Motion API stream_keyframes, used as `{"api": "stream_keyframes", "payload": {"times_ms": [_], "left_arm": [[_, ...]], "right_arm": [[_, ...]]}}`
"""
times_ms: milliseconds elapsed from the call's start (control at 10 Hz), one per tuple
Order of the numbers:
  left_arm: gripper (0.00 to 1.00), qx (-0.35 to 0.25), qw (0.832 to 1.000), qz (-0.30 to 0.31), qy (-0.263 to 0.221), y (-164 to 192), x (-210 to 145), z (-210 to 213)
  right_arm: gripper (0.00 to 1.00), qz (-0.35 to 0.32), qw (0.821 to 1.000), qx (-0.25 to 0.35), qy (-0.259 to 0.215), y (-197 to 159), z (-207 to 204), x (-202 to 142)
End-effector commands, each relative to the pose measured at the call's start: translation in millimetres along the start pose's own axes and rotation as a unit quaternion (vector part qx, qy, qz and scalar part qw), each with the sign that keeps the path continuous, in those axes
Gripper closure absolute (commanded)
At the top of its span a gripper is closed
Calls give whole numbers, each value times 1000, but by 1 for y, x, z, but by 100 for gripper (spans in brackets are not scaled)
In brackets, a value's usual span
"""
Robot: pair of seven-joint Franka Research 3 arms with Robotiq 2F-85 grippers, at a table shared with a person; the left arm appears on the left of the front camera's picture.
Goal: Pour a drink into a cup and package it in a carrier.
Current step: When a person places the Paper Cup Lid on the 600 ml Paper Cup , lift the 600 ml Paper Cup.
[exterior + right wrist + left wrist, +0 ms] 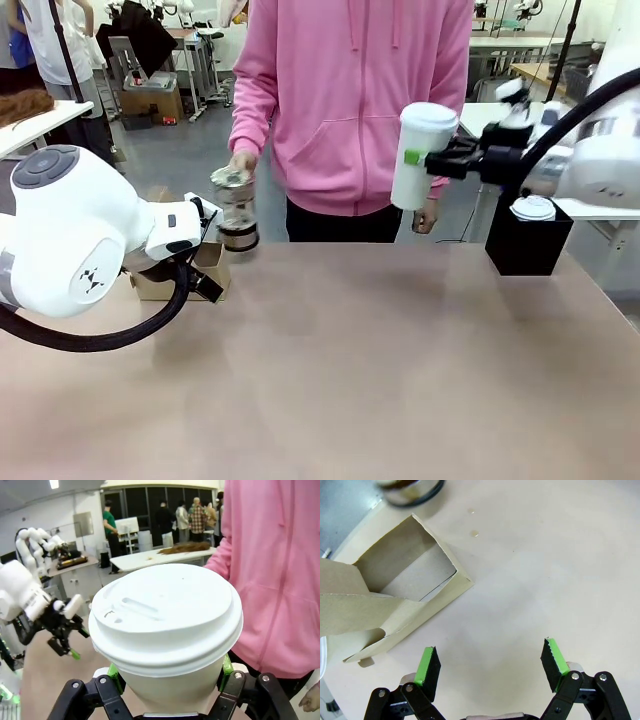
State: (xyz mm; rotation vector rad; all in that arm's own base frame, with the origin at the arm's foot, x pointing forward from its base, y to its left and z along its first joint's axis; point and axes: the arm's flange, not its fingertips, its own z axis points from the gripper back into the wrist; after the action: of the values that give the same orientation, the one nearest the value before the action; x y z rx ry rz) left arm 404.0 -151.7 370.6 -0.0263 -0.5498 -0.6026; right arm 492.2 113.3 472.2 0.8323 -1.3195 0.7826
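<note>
The front camera faces across the desk (350,380) at the person (350,100) in pink. The left wrist camera hangs close over the desk, looking down past its fingers (427,666) at the carrier (410,575), which the front view also catches. The right wrist camera looks sideways, tight on the cup (165,625), sharing the person and left arm (20,597).

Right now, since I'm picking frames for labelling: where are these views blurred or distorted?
Front view: the jug is motion-smeared, the cup clearer. Left wrist view: the carrier is sharp, the jug's base at the top edge soft. Right wrist view: the wide-angle lens swells the lid, and the room behind bows.
</note>
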Motion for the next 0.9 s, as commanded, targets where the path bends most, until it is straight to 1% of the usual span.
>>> {"api": "stream_keyframes", "payload": {"times_ms": [0, 100, 200, 400, 500, 800], "left_arm": [[0, -1, 1000, 1, 0, 0, 0, 0], [0, -1, 1000, 1, 0, 0, 0, 0], [0, -1, 1000, 1, 0, 0, 0, 0], [0, -1, 1000, 1, 0, 0, 0, 0], [0, -1, 1000, 1, 0, 0, 0, 0], [0, -1, 1000, 1, 0, 0, 0, 0]], "right_arm": [[20, -3, 999, 4, 32, 20, 19, 24], [20, -7, 999, 7, 34, 30, 25, 35], [20, -6, 999, 5, 33, 32, 28, 37], [20, -15, 999, 3, 34, 32, 29, 31], [20, 6, 1000, 5, 25, 32, 28, 39], [20, 6, 1000, 5, 25, 32, 28, 39]]}}
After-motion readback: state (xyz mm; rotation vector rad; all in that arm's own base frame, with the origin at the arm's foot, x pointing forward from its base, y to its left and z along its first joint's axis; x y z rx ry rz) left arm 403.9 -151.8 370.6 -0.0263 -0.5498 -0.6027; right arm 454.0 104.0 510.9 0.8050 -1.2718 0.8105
